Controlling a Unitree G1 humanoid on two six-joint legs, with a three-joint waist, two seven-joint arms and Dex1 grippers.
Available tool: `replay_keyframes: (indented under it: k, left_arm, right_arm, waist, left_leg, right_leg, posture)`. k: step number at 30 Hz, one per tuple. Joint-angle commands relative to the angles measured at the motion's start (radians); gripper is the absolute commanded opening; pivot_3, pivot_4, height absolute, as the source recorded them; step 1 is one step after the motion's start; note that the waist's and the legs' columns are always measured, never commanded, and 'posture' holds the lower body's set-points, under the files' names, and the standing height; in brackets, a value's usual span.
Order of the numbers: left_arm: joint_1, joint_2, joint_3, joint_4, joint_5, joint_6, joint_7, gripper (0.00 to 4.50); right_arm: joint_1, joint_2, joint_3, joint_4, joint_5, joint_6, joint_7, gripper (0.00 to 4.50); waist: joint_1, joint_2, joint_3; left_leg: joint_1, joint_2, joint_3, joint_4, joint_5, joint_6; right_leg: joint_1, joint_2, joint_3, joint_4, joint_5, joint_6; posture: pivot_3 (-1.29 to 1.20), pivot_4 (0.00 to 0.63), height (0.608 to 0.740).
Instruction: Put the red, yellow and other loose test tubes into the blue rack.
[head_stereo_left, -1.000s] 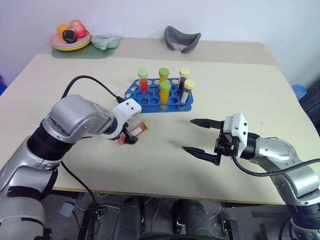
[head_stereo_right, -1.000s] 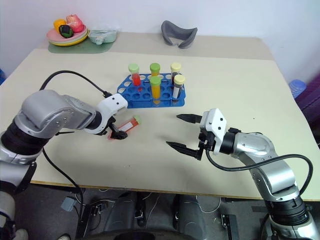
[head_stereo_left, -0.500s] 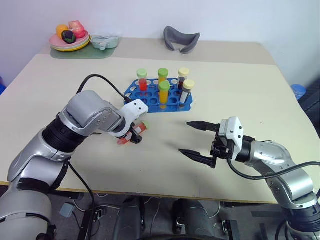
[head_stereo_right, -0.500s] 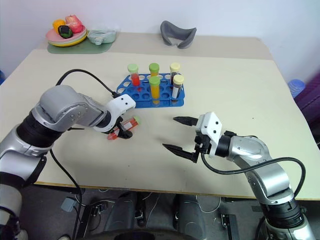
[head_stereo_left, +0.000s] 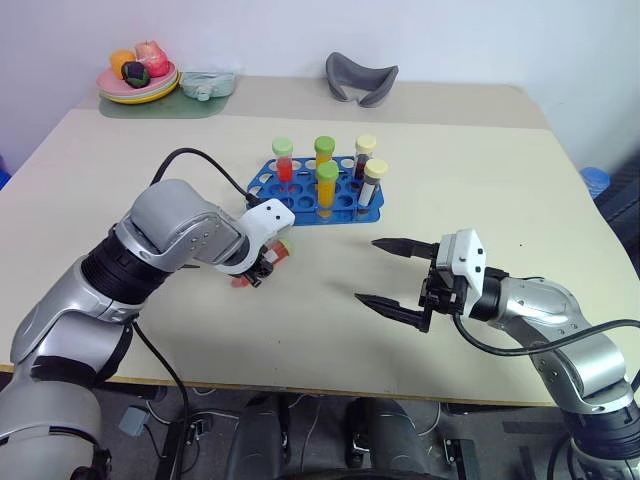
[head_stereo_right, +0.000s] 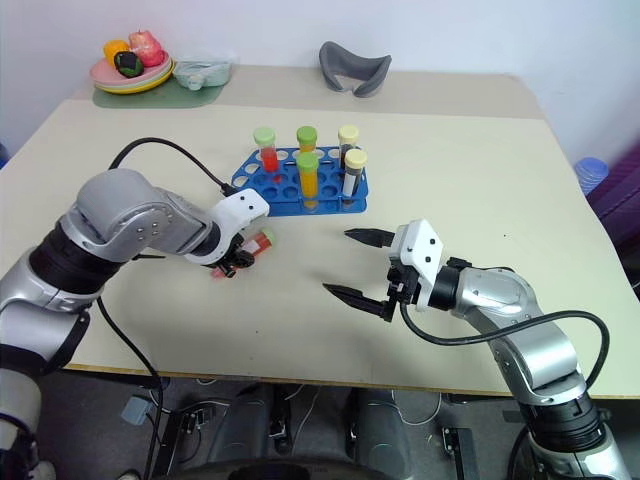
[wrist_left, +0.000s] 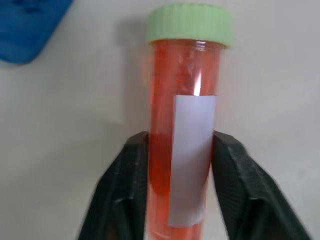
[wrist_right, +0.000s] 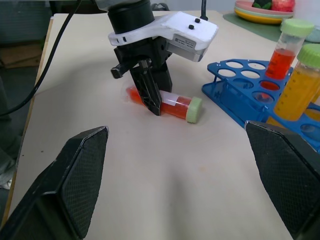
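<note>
Left of centre, the left gripper (wrist_left: 175, 185), open a second ago, now clamps the red tube (wrist_left: 183, 135) lying on the table (head_stereo_left: 480, 180); the right gripper (head_stereo_left: 388, 272) stays wide open.

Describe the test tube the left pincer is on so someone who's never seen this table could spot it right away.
Find the blue rack near the middle of the table; five capped tubes stand in it. Just in front of its left end, one red tube lies on its side, the left pincer closed around it. It alone lies flat, with orange-red liquid, green cap and white label.
</note>
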Motion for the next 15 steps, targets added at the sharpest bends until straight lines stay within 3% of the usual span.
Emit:
replay_keyframes:
  k: [1, 2, 6, 11, 15]
  left_arm:
    - [0.004, 0.024, 0.026, 0.005, -0.008, 0.008, 0.032, 1.76]
    - [0.006, 0.030, 0.026, 0.000, -0.015, 0.008, 0.034, 1.76]
    - [0.010, 0.039, 0.044, -0.015, -0.020, 0.008, 0.059, 0.83]
    - [0.029, 0.095, 0.129, -0.069, -0.085, 0.008, 0.078, 0.83]
    - [0.114, 0.109, 0.339, -0.265, -0.108, -0.039, 0.036, 0.83]
  right_arm:
    - [-0.022, 0.010, -0.008, -0.031, 0.010, -0.002, -0.006, 4.50]
    - [-0.024, 0.011, -0.007, -0.032, 0.010, 0.000, -0.007, 4.50]
    - [-0.030, 0.010, -0.008, -0.033, 0.012, 0.007, -0.007, 4.50]
    - [-0.046, 0.010, -0.008, -0.032, 0.015, 0.021, -0.011, 4.50]
    - [-0.056, 0.008, -0.009, -0.030, 0.018, 0.030, -0.008, 4.50]
  waist:
    - [0.000, 0.000, 0.000]
    - [0.000, 0.000, 0.000]
    - [0.000, 0.000, 0.000]
    - [-0.001, 0.000, 0.000]
    - [0.000, 0.000, 0.000]
  left_leg:
    - [0.000, 0.000, 0.000, 0.000, 0.000, 0.000]
    - [0.000, 0.000, 0.000, 0.000, 0.000, 0.000]
    - [0.000, 0.000, 0.000, 0.000, 0.000, 0.000]
    - [0.000, 0.000, 0.000, 0.000, 0.000, 0.000]
    - [-0.001, 0.000, 0.000, 0.001, 0.000, 0.000]
  right_leg:
    - [0.000, 0.000, 0.000, 0.000, 0.000, 0.000]
    - [0.000, 0.000, 0.000, 0.000, 0.000, 0.000]
    - [0.000, 0.000, 0.000, 0.000, 0.000, 0.000]
    - [0.000, 0.000, 0.000, 0.000, 0.000, 0.000]
    - [0.000, -0.001, 0.000, 0.001, 0.000, 0.000]
  posture:
    - [0.00, 0.150, 0.669]
    - [0.00, 0.150, 0.669]
    - [0.00, 0.150, 0.669]
    - [0.00, 0.150, 0.669]
    - [0.00, 0.150, 0.669]
